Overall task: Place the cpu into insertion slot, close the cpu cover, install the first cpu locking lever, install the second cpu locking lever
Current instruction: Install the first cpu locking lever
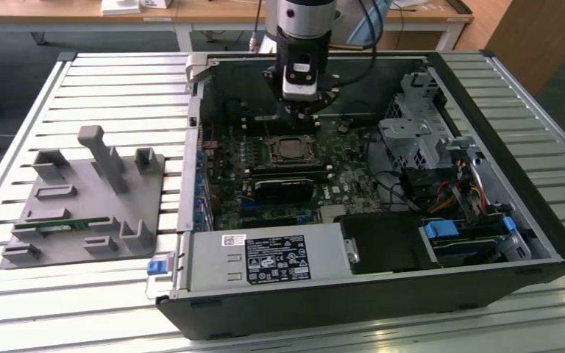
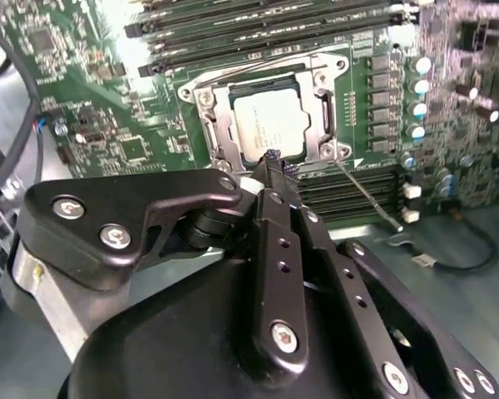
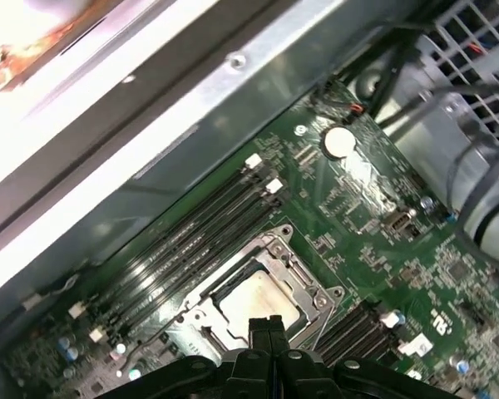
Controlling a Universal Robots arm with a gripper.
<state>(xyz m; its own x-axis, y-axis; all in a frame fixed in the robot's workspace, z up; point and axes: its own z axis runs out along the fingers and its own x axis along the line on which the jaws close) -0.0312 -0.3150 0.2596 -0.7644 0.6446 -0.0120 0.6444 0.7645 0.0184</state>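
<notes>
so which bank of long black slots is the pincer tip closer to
The bank on the pincer's side of the cpu, beside the thin metal lever. The other bank lies beyond the cpu.

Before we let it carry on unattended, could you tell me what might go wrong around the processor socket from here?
The shut gripper sits at the edge of the metal cover, beside the chip; a slip could scratch the chip or the green board. The thin lever appears unlatched over the memory slots; pushed askew, it may miss its catch.

Silver-topped cpu (image 2: 270, 125) seated flat in insertion slot (image 2: 258, 85); silvery cpu cover (image 2: 219, 125) down around it.
</notes>
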